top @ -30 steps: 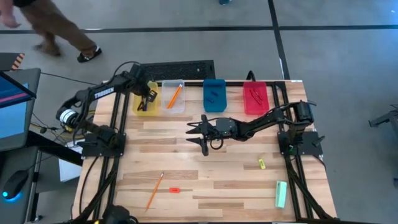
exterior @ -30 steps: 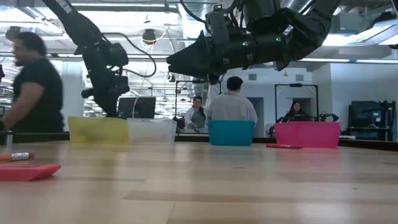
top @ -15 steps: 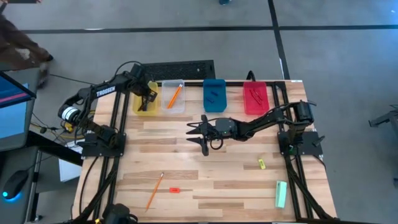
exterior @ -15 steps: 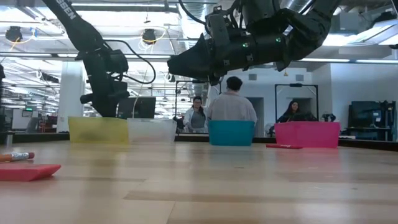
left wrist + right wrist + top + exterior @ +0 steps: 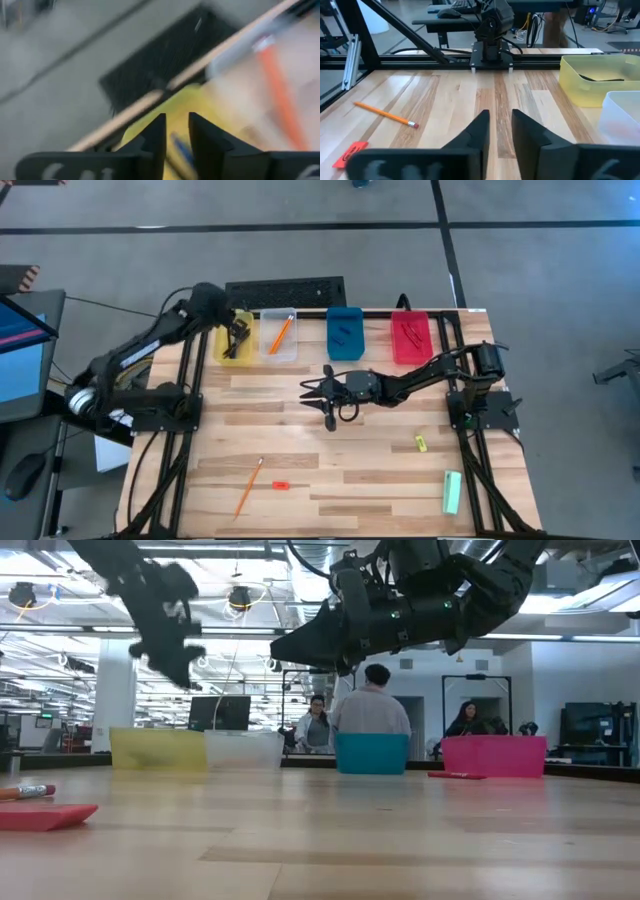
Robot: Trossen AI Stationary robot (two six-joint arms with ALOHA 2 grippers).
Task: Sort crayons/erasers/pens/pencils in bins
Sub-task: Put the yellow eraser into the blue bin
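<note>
Left pincer (image 5: 237, 332) hangs above the yellow bin (image 5: 236, 352), slightly parted, grasping nothing. Right pincer (image 5: 312, 393), slightly parted and bare, hovers mid-tabletop (image 5: 380, 470) below the blue bin (image 5: 345, 333).

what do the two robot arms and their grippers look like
Both arms are dark, nearly black, jointed links on black frame mounts at the table's sides. The left gripper and right gripper each end in two flat, tapered black fingers. Black cables loop along the links, and small green lights glow on the right arm's wrist.
</note>
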